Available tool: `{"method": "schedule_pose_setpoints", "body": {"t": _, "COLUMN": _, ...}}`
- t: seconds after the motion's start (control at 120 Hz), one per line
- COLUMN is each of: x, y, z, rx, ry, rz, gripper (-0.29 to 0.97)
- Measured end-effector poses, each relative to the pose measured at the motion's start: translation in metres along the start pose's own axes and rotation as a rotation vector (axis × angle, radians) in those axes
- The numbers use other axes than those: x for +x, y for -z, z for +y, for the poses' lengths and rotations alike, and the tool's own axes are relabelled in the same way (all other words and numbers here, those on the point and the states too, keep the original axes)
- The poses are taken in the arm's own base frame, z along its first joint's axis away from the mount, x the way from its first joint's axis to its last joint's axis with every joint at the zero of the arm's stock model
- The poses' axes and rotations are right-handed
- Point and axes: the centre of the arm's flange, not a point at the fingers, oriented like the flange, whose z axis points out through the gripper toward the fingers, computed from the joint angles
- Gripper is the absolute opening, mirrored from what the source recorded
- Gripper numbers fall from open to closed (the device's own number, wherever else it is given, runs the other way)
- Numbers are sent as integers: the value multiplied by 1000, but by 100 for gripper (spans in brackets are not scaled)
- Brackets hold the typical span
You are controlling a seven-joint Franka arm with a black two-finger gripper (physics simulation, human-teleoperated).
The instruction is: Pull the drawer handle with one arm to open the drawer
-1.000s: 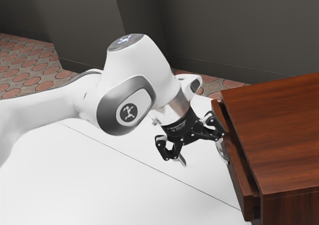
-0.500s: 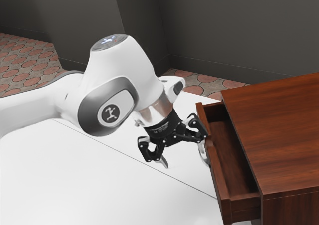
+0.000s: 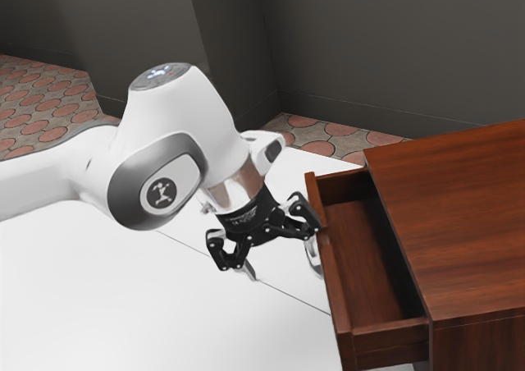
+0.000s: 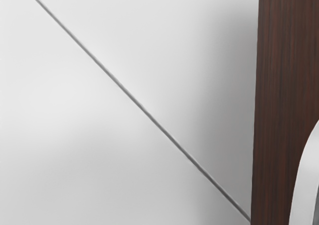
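A dark wooden cabinet (image 3: 459, 215) stands at the exterior view's right, with its top drawer (image 3: 369, 260) pulled partly out toward the left. The drawer's inside looks bare. A silver handle (image 3: 314, 258) sits on the drawer front (image 3: 328, 264). My black gripper (image 3: 279, 244) is right against that front, open, its fingers spread wide. One finger (image 3: 312, 223) lies by the handle and the other finger (image 3: 244, 266) points down at the table. In the wrist view the drawer front (image 4: 284, 105) is a dark wood band, and the handle (image 4: 306, 185) curves pale beside it.
The white table (image 3: 123, 305) has a thin seam (image 4: 134, 100) running across it. A dark wall and a red patterned floor (image 3: 41, 100) lie behind. My white arm (image 3: 164, 174) reaches in from the exterior view's left.
The drawer has slid out toward the exterior view's left, from nearly shut to well open. My gripper and arm moved left with it, fingers still spread.
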Motion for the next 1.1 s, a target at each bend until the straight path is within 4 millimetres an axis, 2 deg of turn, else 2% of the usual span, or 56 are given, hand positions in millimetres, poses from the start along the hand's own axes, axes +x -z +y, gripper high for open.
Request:
{"method": "schedule_pose_setpoints", "body": {"t": 0.408, "x": 4, "y": 21, "z": -28, "rx": 1, "ry": -15, "rz": 15, "gripper": 68}}
{"method": "schedule_pose_setpoints", "body": {"t": 0.6, "x": 1, "y": 20, "z": -46, "rx": 20, "ry": -29, "rz": 8, "gripper": 68}}
{"method": "schedule_pose_setpoints", "body": {"t": 0.95, "x": 0, "y": 32, "z": -75, "rx": 20, "ry": -51, "rz": 16, "gripper": 68}}
{"method": "schedule_pose_setpoints", "body": {"t": 1.1, "x": -7, "y": 51, "z": -83, "rx": -3, "ry": -71, "rz": 40, "gripper": 68}}
